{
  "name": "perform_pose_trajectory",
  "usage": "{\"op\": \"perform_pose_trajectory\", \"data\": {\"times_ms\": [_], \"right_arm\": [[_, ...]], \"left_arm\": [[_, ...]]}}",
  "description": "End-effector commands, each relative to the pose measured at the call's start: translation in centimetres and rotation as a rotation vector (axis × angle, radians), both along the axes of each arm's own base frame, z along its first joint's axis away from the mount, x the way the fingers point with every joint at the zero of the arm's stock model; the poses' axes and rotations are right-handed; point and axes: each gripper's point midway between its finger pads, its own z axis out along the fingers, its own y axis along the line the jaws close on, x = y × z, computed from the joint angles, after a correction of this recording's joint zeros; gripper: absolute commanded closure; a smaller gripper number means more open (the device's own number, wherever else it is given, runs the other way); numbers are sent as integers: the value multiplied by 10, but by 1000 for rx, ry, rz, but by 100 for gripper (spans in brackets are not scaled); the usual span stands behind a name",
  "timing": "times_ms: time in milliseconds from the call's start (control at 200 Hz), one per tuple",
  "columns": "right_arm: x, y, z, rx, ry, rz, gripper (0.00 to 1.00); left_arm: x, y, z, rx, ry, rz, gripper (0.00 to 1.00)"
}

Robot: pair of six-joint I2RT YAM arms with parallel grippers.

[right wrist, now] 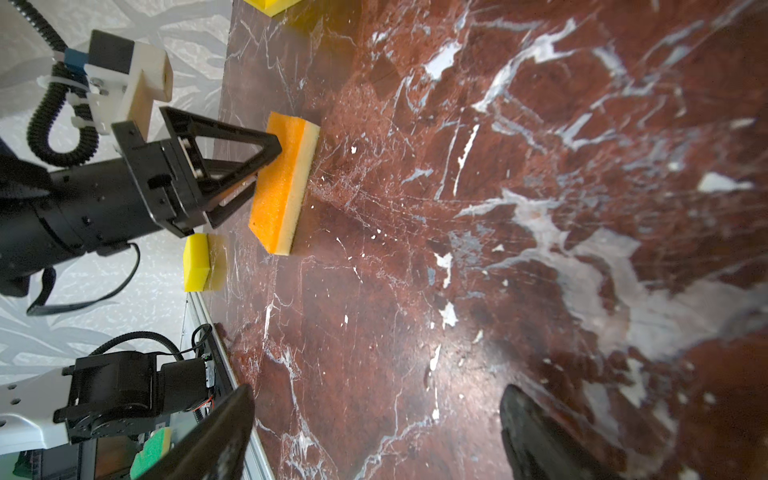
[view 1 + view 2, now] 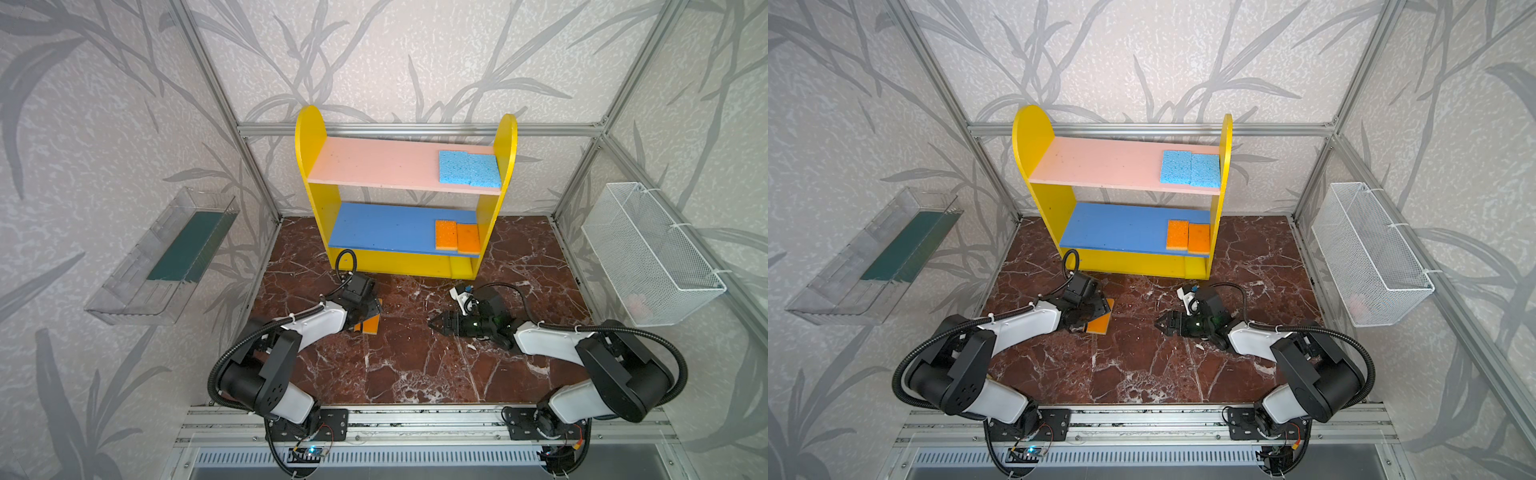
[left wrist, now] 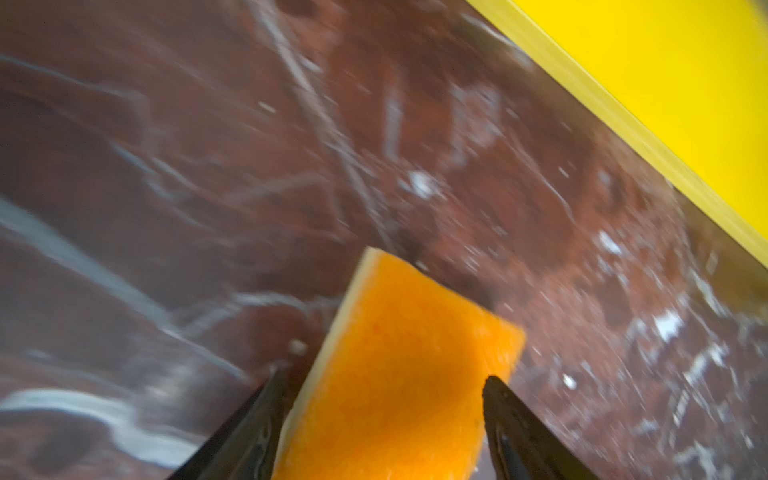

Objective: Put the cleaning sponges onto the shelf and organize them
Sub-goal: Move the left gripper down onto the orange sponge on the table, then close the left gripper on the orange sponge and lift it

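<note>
Nearest the lens: black jaws of the left hand [image 3: 382, 386], apart, astride an orange sponge [image 3: 415, 316] that lies on the table [image 2: 415, 374] right under the palm. One fingertip [image 3: 511, 415] hangs over the orange face. The other stands just off the yellow-backed long edge. No squeeze visible.

Risk, as I read it: if the hand closes from here, the finger over the face catches a corner, not the side. Soft foam buckles, and the sponge pivots or slips out on the lift. Centre across the width first.

The shelf [image 2: 309, 137] base runs close ahead of the fingertips, so there is little run-up. Two orange sponges [image 2: 457, 236] lie on the blue board, ahead and to this hand's right, by the side panel, with bare board on the hand's side of them. The pink board above, carrying two blue sponges [image 2: 469, 168], overhangs the way in. A high wrist could clip it.

Right hand [image 2: 434, 325]: jaws wide, empty, well apart, open table between. A yellow sponge [image 1: 203, 262] lies beyond the left hand, near the table's edge.
</note>
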Motion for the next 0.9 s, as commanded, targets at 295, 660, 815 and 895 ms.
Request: {"op": "perform_pose_trajectory", "data": {"times_ms": [295,660,815,895], "right_arm": [[3,-15,-10,-47,0,-35,11],[4,-15,-15,-59,-5,-28,10],[4,-17,-15,-70,-7,-33,10],[4,-17,-15,-72,-9,-37,9]], "left_arm": [[-19,3,57,9,-150,-75,23],[-42,-11,55,190,-108,-293,16],[-44,-18,41,209,-59,-326,13],[-45,-25,33,199,-28,-351,12]]}}
